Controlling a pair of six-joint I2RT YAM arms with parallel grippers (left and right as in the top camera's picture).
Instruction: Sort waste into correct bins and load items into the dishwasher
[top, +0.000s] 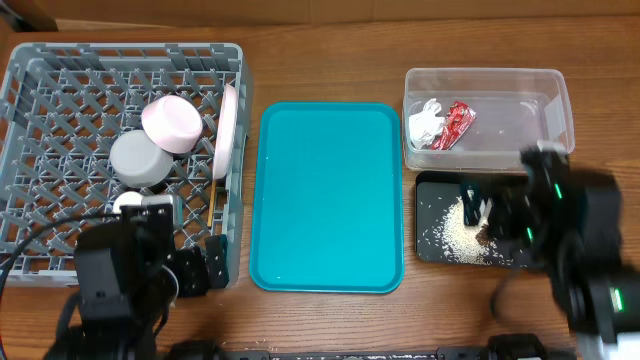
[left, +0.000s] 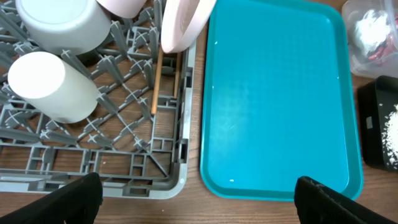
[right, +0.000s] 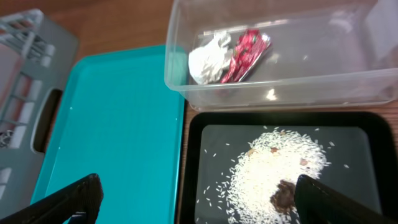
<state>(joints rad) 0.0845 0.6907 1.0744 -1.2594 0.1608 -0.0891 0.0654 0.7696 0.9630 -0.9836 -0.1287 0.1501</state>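
Upper left, grey plastic lattice rack (top: 60, 70): one pinkish-white bowl (top: 172, 124), one white bowl (top: 140, 160), one white plate (top: 228, 130), one white cup (top: 130, 203).
Left wrist and overhead: thin wooden chopsticks (left: 155, 87) seen.
Left gripper (left: 198, 186), right gripper (right: 199, 186): spread.

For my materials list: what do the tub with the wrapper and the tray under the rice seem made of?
Tub: clear, glossy plastic, probably; the red wrapper shows through its wall. Black tray: likely smooth plastic with a dull sheen on its floor; coated metal is possible.
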